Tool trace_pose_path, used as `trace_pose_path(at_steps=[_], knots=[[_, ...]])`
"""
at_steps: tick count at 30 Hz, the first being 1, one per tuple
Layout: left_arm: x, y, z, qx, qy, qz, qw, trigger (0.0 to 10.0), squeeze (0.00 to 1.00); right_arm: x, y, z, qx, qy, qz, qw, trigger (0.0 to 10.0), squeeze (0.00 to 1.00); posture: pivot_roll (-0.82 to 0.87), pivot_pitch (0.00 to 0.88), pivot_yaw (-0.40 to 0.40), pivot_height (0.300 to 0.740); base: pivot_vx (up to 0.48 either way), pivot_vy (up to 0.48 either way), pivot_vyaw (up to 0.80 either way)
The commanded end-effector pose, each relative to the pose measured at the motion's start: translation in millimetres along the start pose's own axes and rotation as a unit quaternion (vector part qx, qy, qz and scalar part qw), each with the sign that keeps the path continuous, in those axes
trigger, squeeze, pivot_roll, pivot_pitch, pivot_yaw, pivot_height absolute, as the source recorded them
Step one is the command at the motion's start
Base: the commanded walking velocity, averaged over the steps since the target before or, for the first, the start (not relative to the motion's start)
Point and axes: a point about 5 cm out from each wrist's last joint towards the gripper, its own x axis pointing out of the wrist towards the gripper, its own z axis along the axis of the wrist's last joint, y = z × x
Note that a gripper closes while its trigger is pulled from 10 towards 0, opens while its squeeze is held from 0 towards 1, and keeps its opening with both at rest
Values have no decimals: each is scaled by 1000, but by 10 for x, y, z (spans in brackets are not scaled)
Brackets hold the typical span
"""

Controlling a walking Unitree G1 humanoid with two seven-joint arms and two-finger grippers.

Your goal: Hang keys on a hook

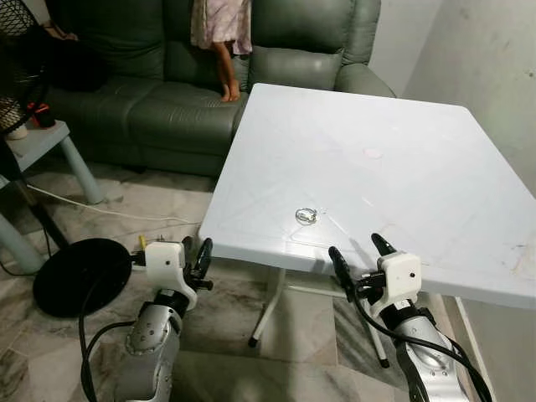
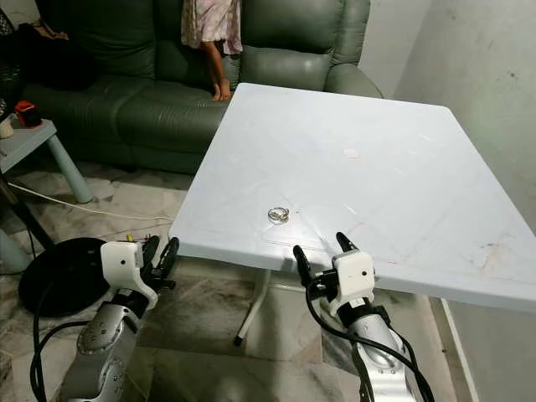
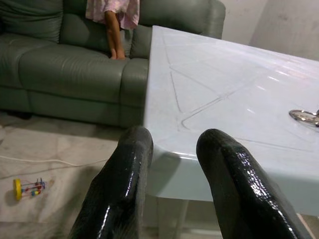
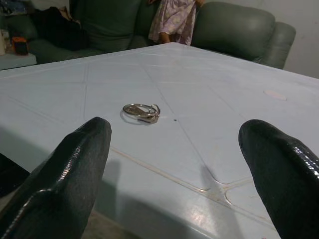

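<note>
A small silver key ring (image 1: pixel 306 216) lies on the white plastic table (image 1: pixel 394 142), close to its near edge. My right gripper (image 1: pixel 361 255) is held just in front of that edge, below and a little right of the keys, open wide with nothing between its fingers. In the right wrist view the keys (image 4: pixel 141 112) lie straight ahead between the two black fingers (image 4: pixel 65 169). My left gripper (image 1: pixel 196 251) hovers off the table's near left corner over the floor, its fingers (image 3: pixel 130 174) a small gap apart and holding nothing.
A green sofa (image 1: pixel 159 100) stands behind the table, and a person's legs (image 1: pixel 226 71) are on its seat. A black fan base (image 1: pixel 79 276) and a pale side table (image 1: pixel 42 142) are to the left. A toy (image 3: pixel 29 189) lies on the tiled floor. A wall (image 1: pixel 494 67) runs along the right.
</note>
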Motion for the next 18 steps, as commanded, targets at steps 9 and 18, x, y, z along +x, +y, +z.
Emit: trace_pose_path(at_steps=[9,18], knots=[[8,-17,16,3,-2,-5,1000,10000,0,-16,13,11,16,-6,-3,1000,10000,0,122,0,-86,740,0,0,444],[-8,-25,14,5,-4,-9,1000,10000,0,-28,-1,-14,19,3,-12,1000,10000,0,124,0,-85,740,0,0,0]])
